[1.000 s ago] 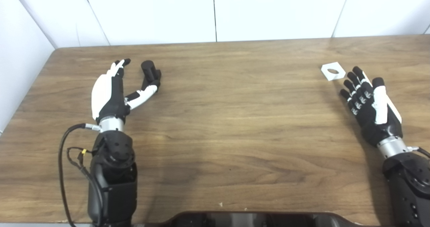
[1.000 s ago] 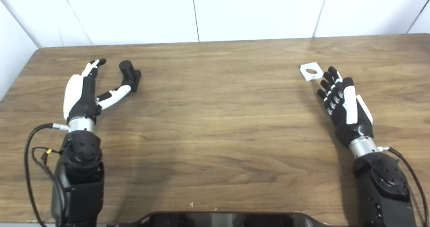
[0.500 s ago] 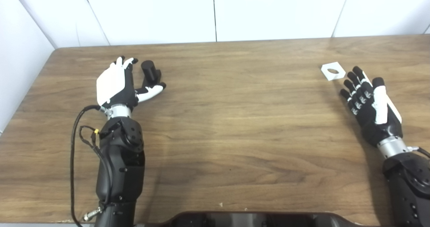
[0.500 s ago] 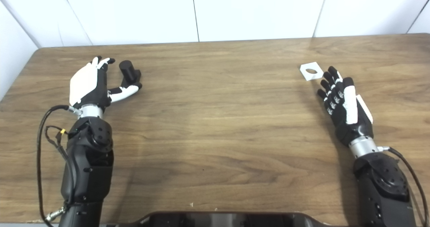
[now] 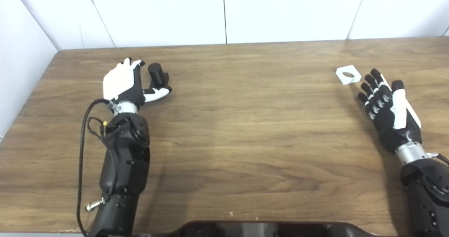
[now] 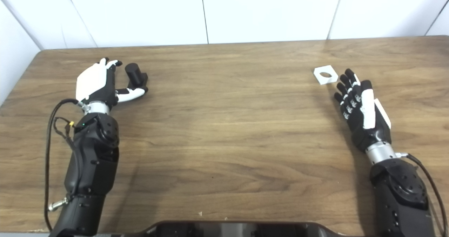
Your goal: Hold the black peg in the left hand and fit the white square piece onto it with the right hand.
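Note:
The black peg [image 5: 156,75], a short cylinder on a black base, stands on the wooden table [image 5: 238,124] at the far left. My left hand [image 5: 127,82] is open right beside it, fingers to the peg's left and the thumb reaching across the near side of its base; it has no hold on it. The white square piece [image 5: 347,74], with a round hole, lies flat at the far right. My right hand [image 5: 386,105] is open with fingers spread, its fingertips just short of the piece's near right corner and apart from it.
White wall panels rise behind the table's far edge. The table's left edge runs close to my left arm. A dark part of the robot body [image 5: 266,229] shows at the bottom middle.
My left hand has moved forward toward the peg and turned its back upward, with the forearm stretched farther onto the table. The right hand has barely moved.

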Action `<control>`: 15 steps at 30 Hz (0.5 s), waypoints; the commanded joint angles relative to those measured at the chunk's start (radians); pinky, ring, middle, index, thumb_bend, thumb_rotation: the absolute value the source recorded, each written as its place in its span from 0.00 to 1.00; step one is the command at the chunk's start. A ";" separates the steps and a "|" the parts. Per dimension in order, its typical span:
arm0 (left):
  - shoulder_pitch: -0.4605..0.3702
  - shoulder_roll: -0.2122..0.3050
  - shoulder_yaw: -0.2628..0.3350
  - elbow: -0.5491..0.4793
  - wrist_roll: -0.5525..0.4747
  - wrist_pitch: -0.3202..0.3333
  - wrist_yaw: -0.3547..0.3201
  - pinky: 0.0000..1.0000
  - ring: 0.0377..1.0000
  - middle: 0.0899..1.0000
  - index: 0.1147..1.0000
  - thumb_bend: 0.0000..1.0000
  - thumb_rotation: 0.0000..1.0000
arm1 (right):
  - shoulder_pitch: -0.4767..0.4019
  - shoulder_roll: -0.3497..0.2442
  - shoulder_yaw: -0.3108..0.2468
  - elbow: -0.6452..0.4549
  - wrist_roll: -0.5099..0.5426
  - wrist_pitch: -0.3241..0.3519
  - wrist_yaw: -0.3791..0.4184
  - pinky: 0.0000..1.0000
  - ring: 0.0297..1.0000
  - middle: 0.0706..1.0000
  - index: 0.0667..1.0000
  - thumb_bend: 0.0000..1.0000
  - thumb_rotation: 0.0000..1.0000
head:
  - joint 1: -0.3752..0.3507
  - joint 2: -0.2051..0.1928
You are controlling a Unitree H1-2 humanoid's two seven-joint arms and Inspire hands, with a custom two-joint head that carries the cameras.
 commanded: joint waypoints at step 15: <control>-0.135 0.038 -0.023 0.094 0.088 -0.004 -0.004 1.00 1.00 1.00 0.84 0.75 0.52 | 0.039 0.010 -0.011 0.059 0.019 -0.040 0.024 1.00 1.00 1.00 1.00 0.65 1.00 | 0.006 -0.007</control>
